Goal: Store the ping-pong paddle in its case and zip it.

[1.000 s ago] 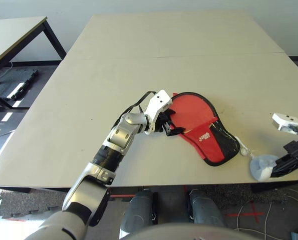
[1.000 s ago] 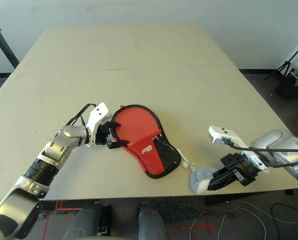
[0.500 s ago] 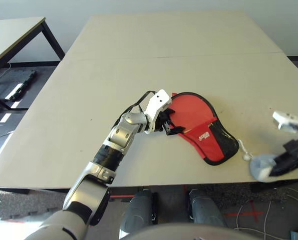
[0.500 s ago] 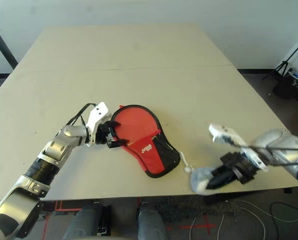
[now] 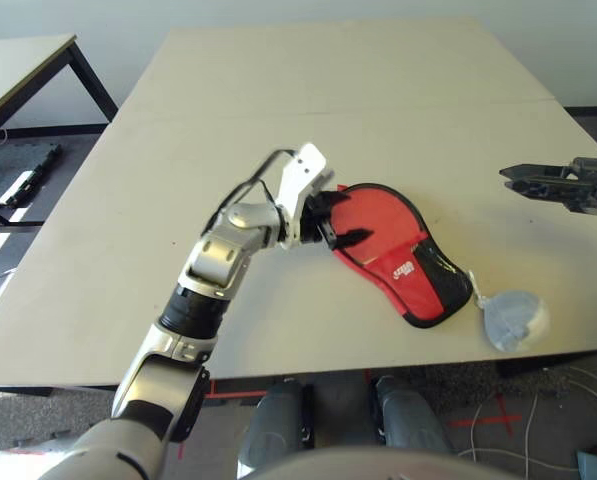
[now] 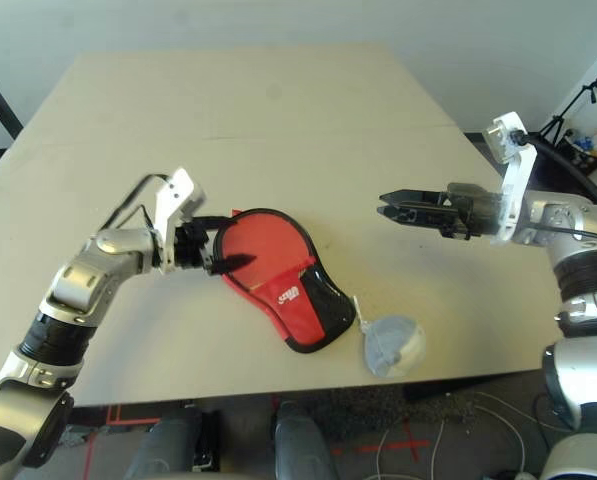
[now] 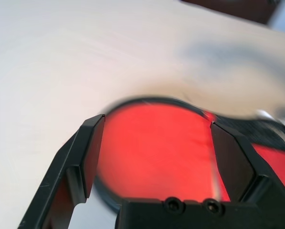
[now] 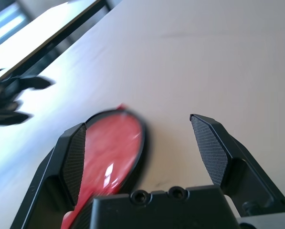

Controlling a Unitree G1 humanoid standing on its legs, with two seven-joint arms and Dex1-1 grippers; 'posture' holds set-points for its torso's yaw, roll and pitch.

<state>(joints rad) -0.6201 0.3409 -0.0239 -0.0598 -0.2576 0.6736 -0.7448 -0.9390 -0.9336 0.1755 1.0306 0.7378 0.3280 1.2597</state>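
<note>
The case (image 5: pixel 386 228) lies flat near the middle of the table, red face up with black mesh and a white logo at its narrow end. The ping-pong paddle is hidden from view. My left gripper (image 5: pixel 339 217) is open above the case's round left edge, its fingers (image 7: pixel 92 148) spread in the air over the red face, as the left wrist view shows. My right gripper (image 6: pixel 390 210) hovers above the table to the right of the case, pointing toward it. Its fingers (image 8: pixel 213 148) stand wide apart with nothing between them.
A small white lumpy bag (image 5: pixel 514 318) lies near the table's front edge, just right of the case's narrow end, with a thin cord beside it. The tan table (image 5: pixel 328 100) stretches far behind. A second table (image 5: pixel 18 60) stands off to the left.
My right gripper opened and let go of the white bag, then rose and swung up over the table. The bag now lies on the table. The camera view shifted.
</note>
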